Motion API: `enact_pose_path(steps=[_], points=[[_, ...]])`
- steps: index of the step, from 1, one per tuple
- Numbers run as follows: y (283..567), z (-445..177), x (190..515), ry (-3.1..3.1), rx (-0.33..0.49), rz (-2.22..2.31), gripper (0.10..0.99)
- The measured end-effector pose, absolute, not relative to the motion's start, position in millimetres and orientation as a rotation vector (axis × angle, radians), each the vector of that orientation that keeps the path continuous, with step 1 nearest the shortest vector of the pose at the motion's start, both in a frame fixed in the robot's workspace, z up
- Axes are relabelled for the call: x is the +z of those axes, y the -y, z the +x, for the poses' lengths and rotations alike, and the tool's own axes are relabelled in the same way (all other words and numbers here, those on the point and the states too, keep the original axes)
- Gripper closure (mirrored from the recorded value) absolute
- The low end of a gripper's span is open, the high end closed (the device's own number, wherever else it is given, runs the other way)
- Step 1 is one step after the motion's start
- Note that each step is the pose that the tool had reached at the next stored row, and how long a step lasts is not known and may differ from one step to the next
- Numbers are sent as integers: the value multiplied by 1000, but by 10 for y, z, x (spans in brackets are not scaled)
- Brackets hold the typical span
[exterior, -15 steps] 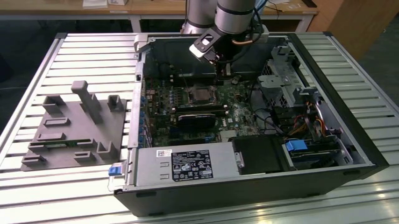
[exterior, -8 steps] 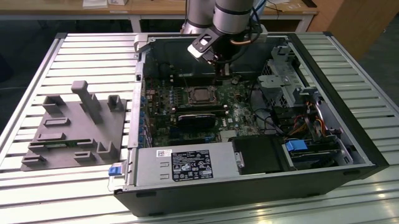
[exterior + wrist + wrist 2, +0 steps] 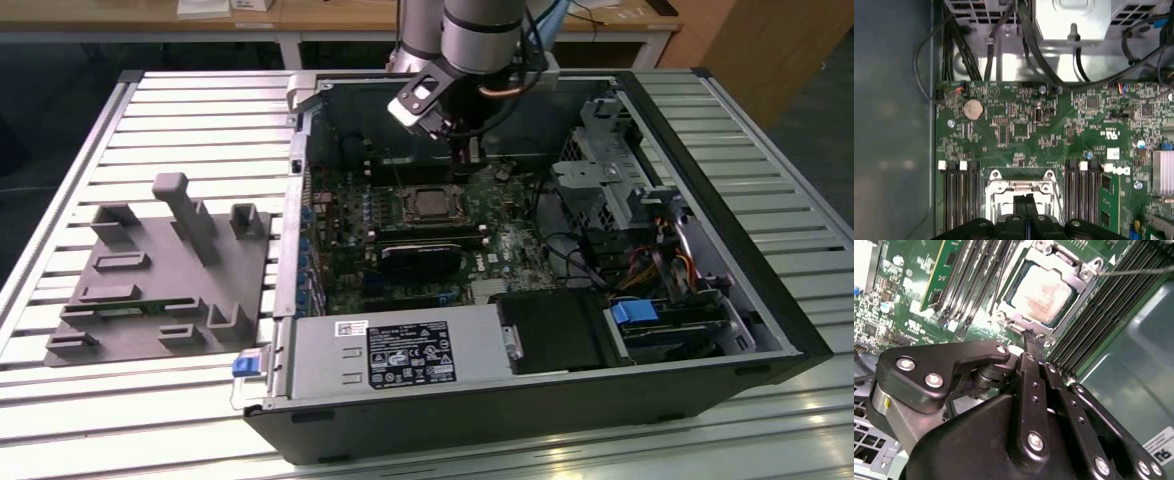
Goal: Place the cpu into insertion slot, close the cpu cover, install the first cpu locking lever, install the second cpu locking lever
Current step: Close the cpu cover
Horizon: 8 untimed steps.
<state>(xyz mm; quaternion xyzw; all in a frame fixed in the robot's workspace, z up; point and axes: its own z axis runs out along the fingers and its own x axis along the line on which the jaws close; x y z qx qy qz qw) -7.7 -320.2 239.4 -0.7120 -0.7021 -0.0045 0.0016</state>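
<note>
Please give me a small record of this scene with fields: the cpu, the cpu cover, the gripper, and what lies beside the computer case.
cpu: seated in the insertion slot, metal top up
cpu cover: down, framing the cpu
lever: thin wire rod reaching out past one corner of the slot
gripper: shut, empty, tips close to the slot's edge
beside the computer case: grey fixture on the slatted table, at the exterior view's left

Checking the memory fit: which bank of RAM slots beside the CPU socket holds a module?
The bank farther from the teal case wall: a green memory module stands in its outermost slot. The wall-side bank's slots are bare.
</note>
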Motion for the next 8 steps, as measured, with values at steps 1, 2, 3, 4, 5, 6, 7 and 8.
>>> enact_pose_path(steps=[1, 2, 3, 4, 5, 6, 7, 8], points=[[3202, -96, 2391, 2204, -15, -2235, 984], [3202, -112, 2387, 2204, -16, -2235, 984], [3202, -129, 2383, 2204, -16, -2236, 984], [3203, -148, 2381, 2205, -17, -2236, 984], [3202, -219, 2372, 2206, -19, -2237, 984], [3202, -249, 2364, 2206, -20, -2237, 984], [3202, -263, 2358, 2206, -21, -2238, 984], [3202, -275, 2351, 2207, -21, -2238, 984]])
